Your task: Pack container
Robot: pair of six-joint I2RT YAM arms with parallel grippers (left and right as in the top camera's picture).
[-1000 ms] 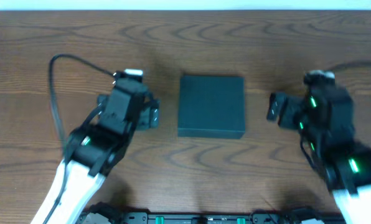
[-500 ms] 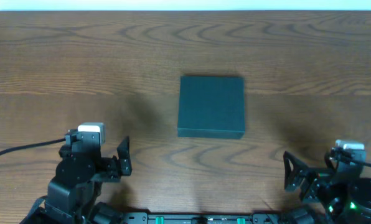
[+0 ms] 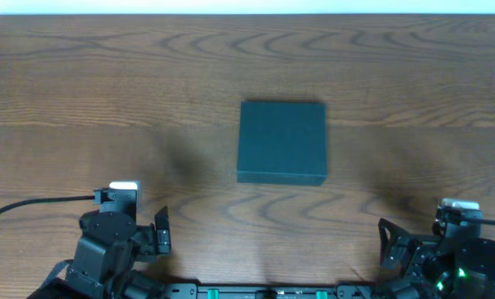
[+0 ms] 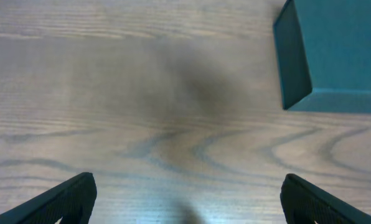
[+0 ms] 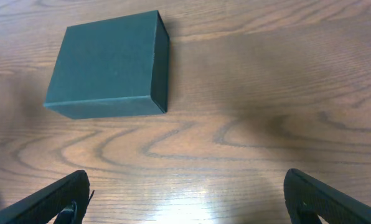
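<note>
Container (image 3: pixel 281 141) sits closed on table (image 3: pixel 81 75), well apart from far edge.

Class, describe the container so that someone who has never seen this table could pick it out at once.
Start with the brown wood-grain table. Near its middle lies the container, a flat, roughly square closed box. Its matte dark teal colour sets it apart from the black left tool and right tool, both open at the near edge.

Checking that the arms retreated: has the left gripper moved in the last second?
Yes. The left gripper pulled back from beside the container to well below it in the overhead view, jaws open.
</note>
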